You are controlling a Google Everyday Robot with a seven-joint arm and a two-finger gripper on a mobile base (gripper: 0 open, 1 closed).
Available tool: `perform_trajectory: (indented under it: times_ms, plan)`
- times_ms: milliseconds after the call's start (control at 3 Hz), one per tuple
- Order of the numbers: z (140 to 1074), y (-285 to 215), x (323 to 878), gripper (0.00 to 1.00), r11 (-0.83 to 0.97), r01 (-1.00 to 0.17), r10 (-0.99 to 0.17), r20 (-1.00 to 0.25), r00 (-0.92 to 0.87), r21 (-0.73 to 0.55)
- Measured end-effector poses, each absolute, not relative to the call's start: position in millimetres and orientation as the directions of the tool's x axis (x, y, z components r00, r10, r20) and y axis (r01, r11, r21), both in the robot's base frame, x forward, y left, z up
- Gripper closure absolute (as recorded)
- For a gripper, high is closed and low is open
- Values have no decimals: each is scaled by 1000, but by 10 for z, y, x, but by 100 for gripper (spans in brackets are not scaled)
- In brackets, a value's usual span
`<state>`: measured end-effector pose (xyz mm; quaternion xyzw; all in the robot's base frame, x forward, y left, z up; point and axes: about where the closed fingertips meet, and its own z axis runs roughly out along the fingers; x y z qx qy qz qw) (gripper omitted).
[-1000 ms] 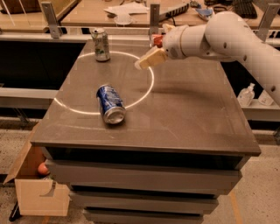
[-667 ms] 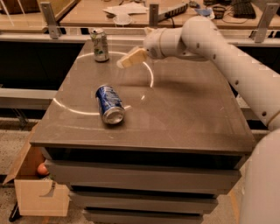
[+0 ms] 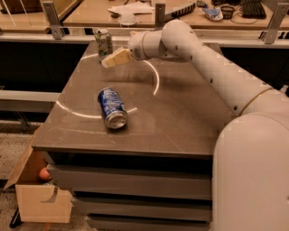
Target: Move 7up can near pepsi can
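I judge I'm reaching. The 7up can (image 3: 104, 42) stands well beyond the toppled pepsi can (image 3: 112, 107), with my gripper (image 3: 114, 58) slightly nearer it. My gripper is open. Next comes a square grasp.

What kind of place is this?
Probably an office or lab: desk behind with keyboard and papers, drawer cabinet as worktop. The gripper is near the 7up can at the far edge.
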<state>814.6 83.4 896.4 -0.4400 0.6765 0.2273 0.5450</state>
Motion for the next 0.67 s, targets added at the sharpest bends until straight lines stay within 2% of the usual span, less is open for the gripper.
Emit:
perform_trajectory:
  times_ms: [333,667]
  plan:
    - [8885,1108,8438,1,532,-833,-324,-945,-37,-150]
    - [8859,1313,8584,21,524,-840,-310,-950,-33,-141]
